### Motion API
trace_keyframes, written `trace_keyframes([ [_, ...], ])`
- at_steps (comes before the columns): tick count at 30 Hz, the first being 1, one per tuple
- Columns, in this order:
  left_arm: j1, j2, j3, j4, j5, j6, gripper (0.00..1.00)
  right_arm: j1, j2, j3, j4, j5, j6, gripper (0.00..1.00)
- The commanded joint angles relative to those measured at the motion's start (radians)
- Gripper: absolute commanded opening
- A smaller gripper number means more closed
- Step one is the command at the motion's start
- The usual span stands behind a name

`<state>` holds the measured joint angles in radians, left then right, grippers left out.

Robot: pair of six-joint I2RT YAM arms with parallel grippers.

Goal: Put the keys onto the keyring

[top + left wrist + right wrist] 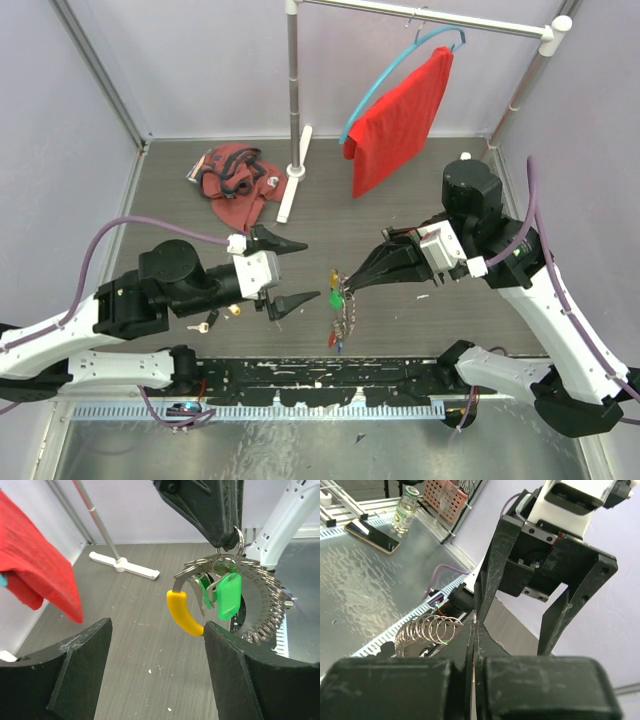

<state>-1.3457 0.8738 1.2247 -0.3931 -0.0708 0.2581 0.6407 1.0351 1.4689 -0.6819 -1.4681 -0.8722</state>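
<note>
Found right gripper (350, 286) over the middle of the tabletop (420, 330), jaws pressed together on the keyring (239, 539). No gap between its fingers (465, 645) in the right wrist view. Saw the bunch hanging under that pinch in the left wrist view: keys (204, 600), a green tag (229, 596), a yellow curved sleeve (183, 612), a metal coil (267, 605) behind them. Noted red and blue heads lower in the bunch from above; detail too small to tell.

Found left gripper (306, 271) just left of the bunch, jaws wide apart, holding nothing. In its wrist view, bunch ahead of the gap between the two fingers (75, 675), nearer the right-hand one. Yellow sleeve end just beside that finger's inner edge; contact not determinable.

Noted two loose keys (232, 310) flat on the tabletop beside the left arm, toward the near edge, apart from both sets of jaws. One yellow-headed, the other too small to make out.

Logged red garment heap (232, 180) toward the far left corner, red cloth (400, 120) on a blue hanger (385, 80) near the far edge.
</note>
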Motion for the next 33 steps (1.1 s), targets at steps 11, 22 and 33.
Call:
trace_keyframes([
  [11,0.104,0.058,-0.039,0.083,0.280,-0.057,0.80,0.004,0.012,0.028,0.013,-0.123,-0.038,0.01],
  [22,0.254,0.091,-0.078,0.172,0.572,-0.147,0.45,0.003,0.012,0.010,0.013,-0.105,-0.056,0.01],
  [33,0.269,0.100,-0.081,0.209,0.690,-0.192,0.49,0.004,0.011,-0.003,0.013,-0.094,-0.062,0.01],
])
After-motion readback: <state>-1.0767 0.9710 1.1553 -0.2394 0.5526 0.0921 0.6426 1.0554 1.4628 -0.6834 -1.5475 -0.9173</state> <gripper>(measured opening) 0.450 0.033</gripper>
